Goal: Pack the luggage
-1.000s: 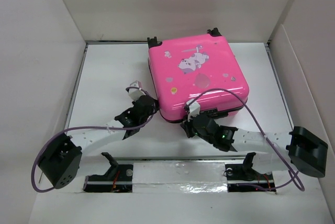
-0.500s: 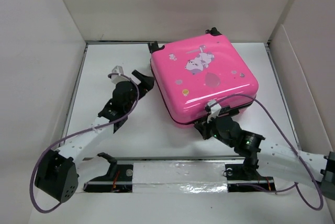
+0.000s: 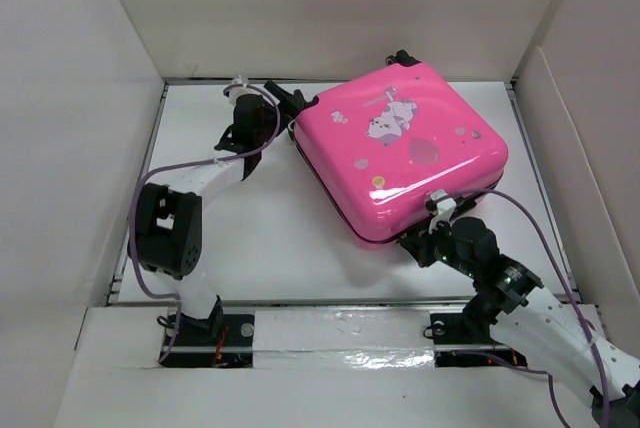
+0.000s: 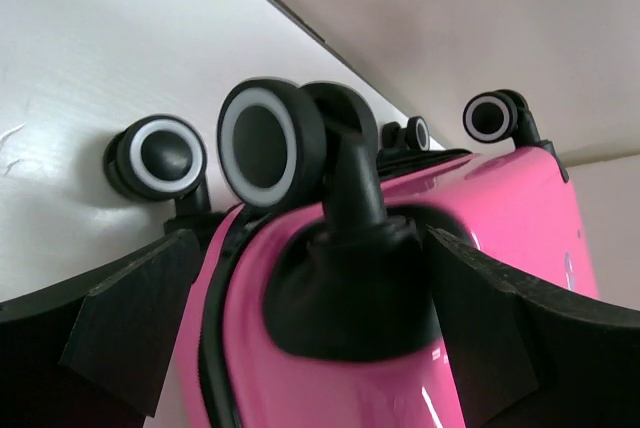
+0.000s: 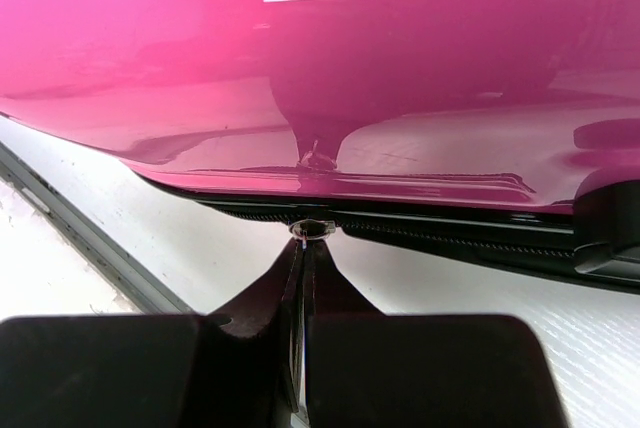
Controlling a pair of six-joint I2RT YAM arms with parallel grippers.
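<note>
The luggage (image 3: 400,153), a glossy hot-pink suitcase with a cartoon print, lies flat and closed, turned at an angle on the white table. My left gripper (image 3: 288,110) stands open at its back left corner. In the left wrist view the fingers straddle the black wheel housing (image 4: 345,293) below a caster wheel (image 4: 262,145). My right gripper (image 3: 422,240) is at the near edge of the luggage. It is shut on the small metal zipper pull (image 5: 312,229), right at the black zipper line under the pink shell (image 5: 300,48).
White walls (image 3: 90,98) close in the table on the left, back and right. A taped silver strip (image 3: 340,333) runs along the near edge between the arm bases. Purple cables (image 3: 520,218) loop from both arms, one over the luggage's near corner.
The luggage has turned and slid right. My left gripper let go, opened and moved back to the wheel corner. The right gripper moved right along the near edge, still shut.
</note>
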